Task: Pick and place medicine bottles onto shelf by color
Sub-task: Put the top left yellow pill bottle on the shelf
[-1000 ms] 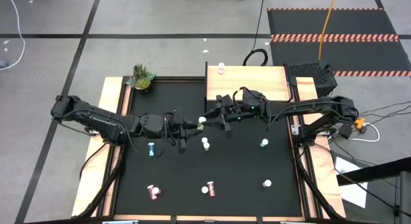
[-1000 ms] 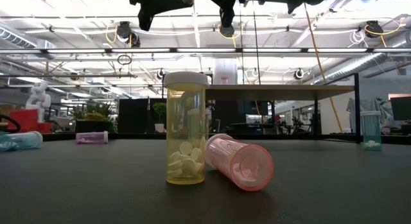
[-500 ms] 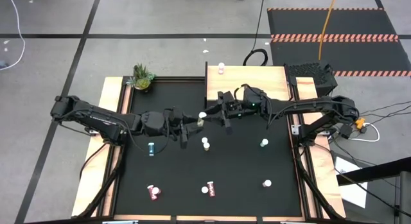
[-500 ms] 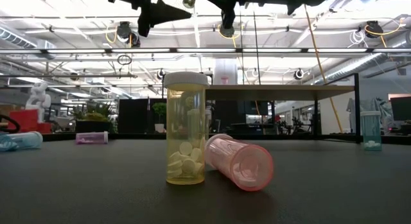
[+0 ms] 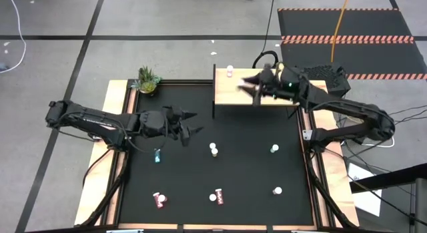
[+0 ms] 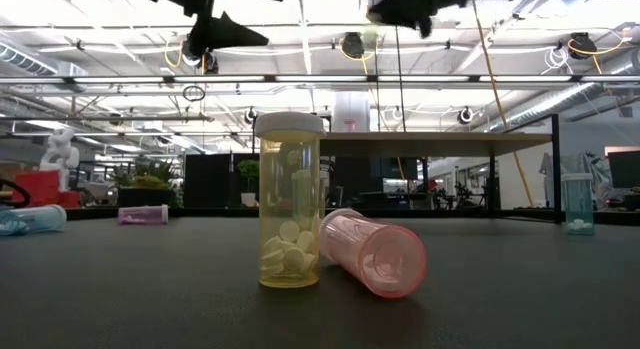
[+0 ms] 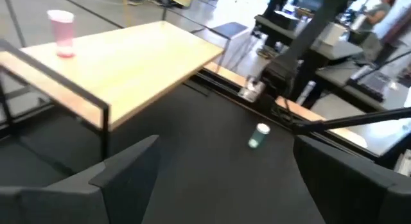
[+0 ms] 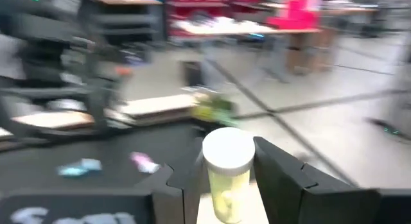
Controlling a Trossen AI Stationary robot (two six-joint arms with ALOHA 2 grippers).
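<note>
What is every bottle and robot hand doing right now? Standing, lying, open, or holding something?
left gripper: open, empty, above the table.
right gripper: shut on yellow bottle, over the shelf.
pink bottle on shelf: standing upright.
yellow bottle near low camera: upright, capped.
pink bottle beside it: lying on its side.
teal bottle by left arm: lying down.

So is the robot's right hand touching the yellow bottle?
Touching. The right wrist view shows the yellow bottle clamped between the right hand's two dark fingers, pressed against its sides, above the shelf.
</note>
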